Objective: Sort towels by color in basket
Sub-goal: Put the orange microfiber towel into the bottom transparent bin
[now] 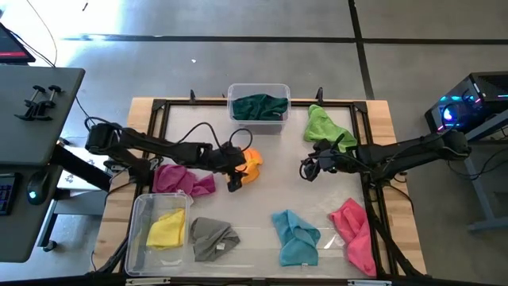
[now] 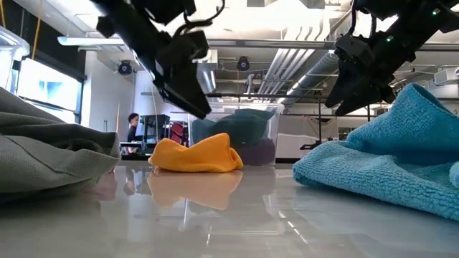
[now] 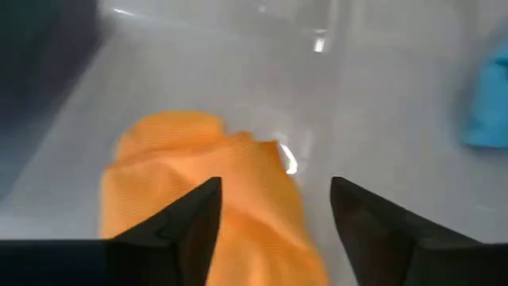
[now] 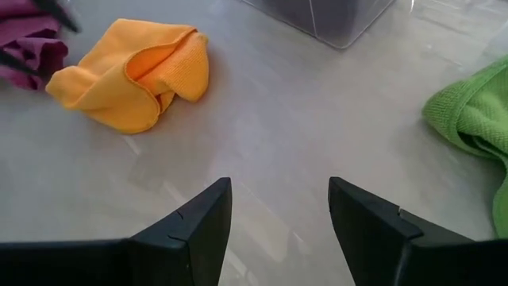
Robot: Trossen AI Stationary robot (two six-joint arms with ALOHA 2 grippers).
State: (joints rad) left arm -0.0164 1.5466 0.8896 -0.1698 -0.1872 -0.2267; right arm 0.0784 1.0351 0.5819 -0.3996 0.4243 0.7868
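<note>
An orange towel (image 1: 252, 165) lies crumpled on the white table, and it shows in the left wrist view (image 3: 198, 183) and right wrist view (image 4: 135, 71) too. My left gripper (image 3: 274, 206) hangs open just above its near side (image 2: 199, 107) without touching it. My right gripper (image 1: 305, 170) waits open over bare table to the right. The far basket (image 1: 259, 107) holds a dark green towel (image 1: 259, 105). A second basket (image 1: 143, 238) at the near left holds a yellow towel (image 1: 167, 230).
Loose on the table lie a magenta towel (image 1: 182, 179), a grey one (image 1: 213, 238), a cyan one (image 1: 296, 237), a pink one (image 1: 355, 234) and a lime one (image 1: 325, 127). A black frame (image 1: 159, 107) borders the table.
</note>
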